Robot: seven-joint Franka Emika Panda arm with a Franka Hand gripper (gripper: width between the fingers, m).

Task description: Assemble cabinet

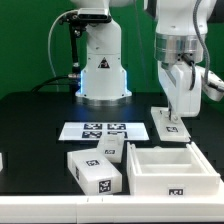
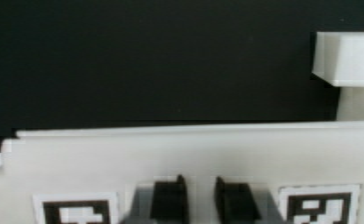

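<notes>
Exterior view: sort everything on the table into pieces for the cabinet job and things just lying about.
Belongs to the job:
- cabinet
- flat white tagged panel behind it
- front tagged block and rear tagged block, likely loose parts

Just lying about:
- marker board, no part of the furniture

cabinet: white plastic, smooth, matt | table: black, matt | marker board: white, flat, printed | arm casing: white, glossy
</notes>
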